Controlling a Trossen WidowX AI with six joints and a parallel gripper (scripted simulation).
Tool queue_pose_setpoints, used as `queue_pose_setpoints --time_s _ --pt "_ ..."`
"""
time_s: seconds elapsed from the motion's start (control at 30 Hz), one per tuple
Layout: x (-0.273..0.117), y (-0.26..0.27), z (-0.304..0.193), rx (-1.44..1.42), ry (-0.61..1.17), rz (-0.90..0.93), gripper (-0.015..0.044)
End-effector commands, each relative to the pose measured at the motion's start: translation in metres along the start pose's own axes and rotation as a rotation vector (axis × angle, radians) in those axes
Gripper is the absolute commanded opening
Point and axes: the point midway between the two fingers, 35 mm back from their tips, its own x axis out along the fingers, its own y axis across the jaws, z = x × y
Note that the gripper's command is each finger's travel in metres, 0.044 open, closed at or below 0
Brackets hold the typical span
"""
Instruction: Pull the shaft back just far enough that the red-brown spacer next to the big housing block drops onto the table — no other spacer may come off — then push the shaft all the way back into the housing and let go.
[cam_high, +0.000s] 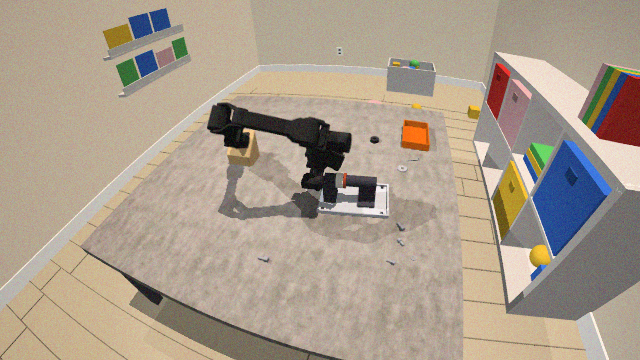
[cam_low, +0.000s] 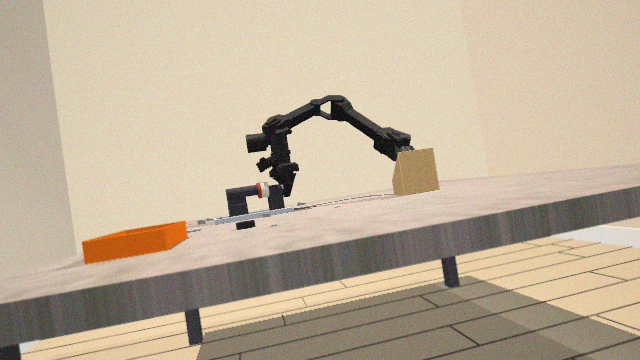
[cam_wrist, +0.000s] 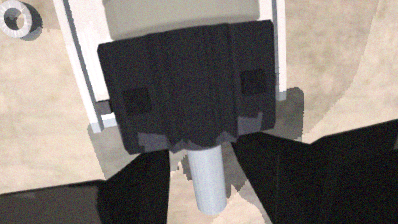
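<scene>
The red-brown spacer (cam_high: 345, 180) (cam_low: 259, 190) sits on the shaft line against the big dark housing block (cam_high: 361, 181) (cam_low: 238, 194). A pale spacer (cam_high: 340, 180) (cam_low: 265, 190) (cam_wrist: 185, 19) is beside it, towards the dark end support (cam_high: 330, 191) (cam_low: 276, 198) (cam_wrist: 190, 85). The grey shaft (cam_wrist: 207, 182) sticks out of that support towards me. My gripper (cam_high: 313, 181) (cam_low: 287, 193) (cam_wrist: 198, 138) is partly open at the support's outer face. Its fingers stand on both sides of the shaft, with a gap visible on each side. The red-brown spacer is hidden in the wrist view.
The white base plate (cam_high: 375, 210) (cam_wrist: 281, 60) carries both blocks. An orange tray (cam_high: 416, 136) (cam_low: 135, 242), a black ring (cam_high: 374, 139) and a pale washer (cam_high: 402, 168) (cam_wrist: 17, 19) lie beyond. Several small screws lie nearby. A tan block (cam_high: 243, 156) (cam_low: 417, 172) stands at the arm's base.
</scene>
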Motion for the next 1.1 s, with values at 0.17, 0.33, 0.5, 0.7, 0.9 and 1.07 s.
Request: queue_pose_setpoints --time_s 0.17,0.33,0.5,0.7,0.9,1.07 --pt "0.000 0.000 0.000 0.000 0.000 0.000 0.0026" --pt "0.000 0.000 -0.001 -0.001 0.001 -0.002 0.0000" --pt "0.000 0.000 -0.004 -0.002 0.002 -0.003 0.0000" --pt "0.000 0.000 -0.008 -0.003 0.002 -0.003 0.0000" --pt "0.000 0.000 -0.013 -0.003 0.002 -0.003 0.0000" --pt "0.000 0.000 -0.015 -0.003 0.003 -0.004 0.0000"
